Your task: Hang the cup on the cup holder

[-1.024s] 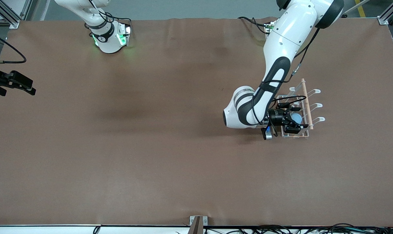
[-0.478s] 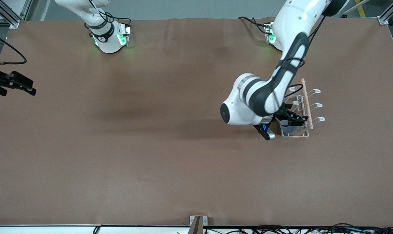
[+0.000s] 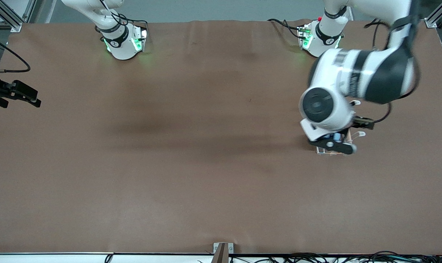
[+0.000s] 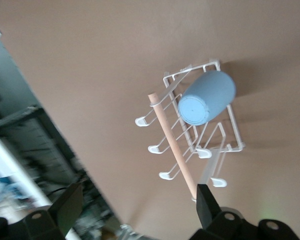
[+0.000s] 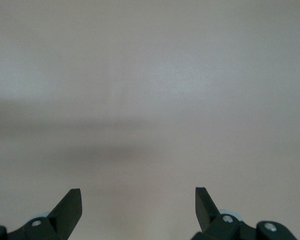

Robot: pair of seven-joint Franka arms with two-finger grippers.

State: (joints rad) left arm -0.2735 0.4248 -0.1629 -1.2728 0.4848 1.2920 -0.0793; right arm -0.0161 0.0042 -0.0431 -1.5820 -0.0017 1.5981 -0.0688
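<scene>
Left claw (image 4: 135, 210) now higher above table (image 3: 169, 164)

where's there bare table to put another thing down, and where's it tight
Bare brown table runs from the right arm's base to the edge nearest the front camera, and across its middle. It is tight toward the left arm's end: the left gripper, fingers open, is over the cup holder, which has the cup on it. The right gripper waits, open.

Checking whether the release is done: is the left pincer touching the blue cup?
Apart. The left wrist view shows the left pincer open, with bare table between its fingers and the blue cup sitting on the cup holder.
</scene>
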